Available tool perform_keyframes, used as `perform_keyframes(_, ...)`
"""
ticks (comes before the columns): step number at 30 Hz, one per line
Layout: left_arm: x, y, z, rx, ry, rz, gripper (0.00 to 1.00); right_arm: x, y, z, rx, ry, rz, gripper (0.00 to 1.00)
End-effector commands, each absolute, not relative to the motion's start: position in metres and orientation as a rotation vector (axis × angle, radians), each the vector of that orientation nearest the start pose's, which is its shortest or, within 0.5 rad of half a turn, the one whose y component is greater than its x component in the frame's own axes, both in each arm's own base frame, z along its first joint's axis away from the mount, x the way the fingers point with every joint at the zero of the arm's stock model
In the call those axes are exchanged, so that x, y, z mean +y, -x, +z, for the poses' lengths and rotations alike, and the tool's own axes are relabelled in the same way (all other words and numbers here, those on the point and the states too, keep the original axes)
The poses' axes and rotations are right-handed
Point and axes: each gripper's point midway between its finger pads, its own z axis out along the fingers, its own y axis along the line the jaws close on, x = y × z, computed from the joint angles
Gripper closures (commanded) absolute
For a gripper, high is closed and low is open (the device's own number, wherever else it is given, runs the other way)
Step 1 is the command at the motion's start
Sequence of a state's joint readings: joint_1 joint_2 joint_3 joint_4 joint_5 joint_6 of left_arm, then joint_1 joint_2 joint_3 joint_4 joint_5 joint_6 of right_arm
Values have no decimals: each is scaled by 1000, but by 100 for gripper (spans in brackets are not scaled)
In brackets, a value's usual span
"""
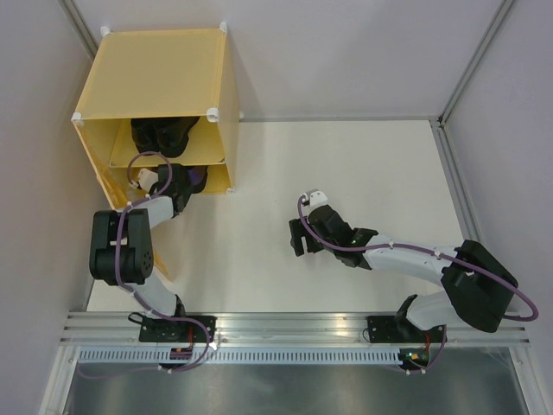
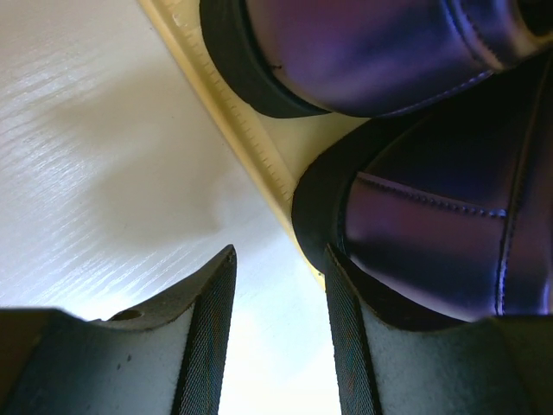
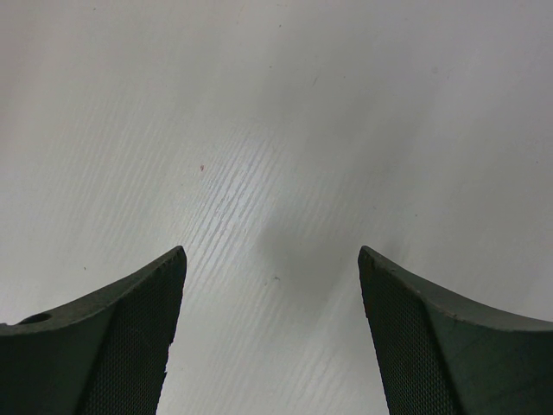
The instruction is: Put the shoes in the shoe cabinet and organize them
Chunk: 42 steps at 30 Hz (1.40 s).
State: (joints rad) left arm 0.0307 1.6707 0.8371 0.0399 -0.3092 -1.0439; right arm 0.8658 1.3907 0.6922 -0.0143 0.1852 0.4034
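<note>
Found the black pair [image 1: 160, 134] on the inner shelf of the shoe cabinet [image 1: 155, 65], well inside. Found the purple pair below in the lower compartment, with heels toward the open front: the farther purple shoe [image 2: 363, 52] fully on the cabinet floor, the nearer purple shoe [image 2: 432, 225] with its heel reaching out past the yellow front lip [image 2: 251, 147] over the table [image 2: 104, 130]. Judged that overhang the likely reason for holding the left gripper [image 2: 280, 252] low at the mouth, with fingers parted about halfway, pinching nothing, mostly table showing in the gap, and one finger [image 2: 363, 346] just beside the nearer heel; could not tell whether touching. Looked set for a nudge inward rather than a lift. Held the right gripper [image 3: 272, 255] well apart at mid-table, with fingers spread wide over the table and gripping nothing, probably to leave the cabinet front free.

Saw little side room at the lower opening, with the two shoes close together and the shelf edge above the wrist. Saw open room only straight back toward the arm bases; could not tell the depth left beyond the toes
</note>
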Motion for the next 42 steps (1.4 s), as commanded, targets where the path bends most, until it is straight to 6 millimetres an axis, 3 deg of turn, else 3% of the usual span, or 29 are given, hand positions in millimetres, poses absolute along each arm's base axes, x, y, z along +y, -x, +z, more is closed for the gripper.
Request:
perform_keyframes(1,31,-448,72,1790,1320,-252,50,269,-257,79,2229,413,453,16)
perform_keyframes(7,31,-441,72,1788,1324,-245,46,269,-257,78,2232,416,454,16)
perform_keyframes(12,25,-423,69,1825,1310,-259,39,270,-257,80,2228,416,458,16)
perform_keyframes(15,19,-408,75,1852,1279,-278,32,269,-257,83,2222,416,459,16)
perform_keyframes(22,-5,-370,111,1954,1123,-363,17,269,-256,97,2204,416,473,16)
perform_keyframes(23,-23,-361,125,1996,1055,-415,14,267,-254,99,2212,416,469,16)
perform_keyframes(25,-33,-352,140,2038,955,-441,12,266,-254,115,2183,400,484,16)
perform_keyframes(28,-57,-334,183,2059,763,-576,9,261,-252,140,2157,369,498,16)
perform_keyframes(29,-56,-329,193,2045,734,-573,9,262,-254,149,2137,359,510,16)
perform_keyframes(32,-74,-304,240,1992,578,-688,9,247,-252,166,2126,321,469,15)
perform_keyframes(40,-90,-235,353,1811,299,-781,0,201,-244,211,2072,196,369,13)
perform_keyframes(42,-83,-224,364,1787,283,-723,0,191,-239,224,2042,162,378,12)
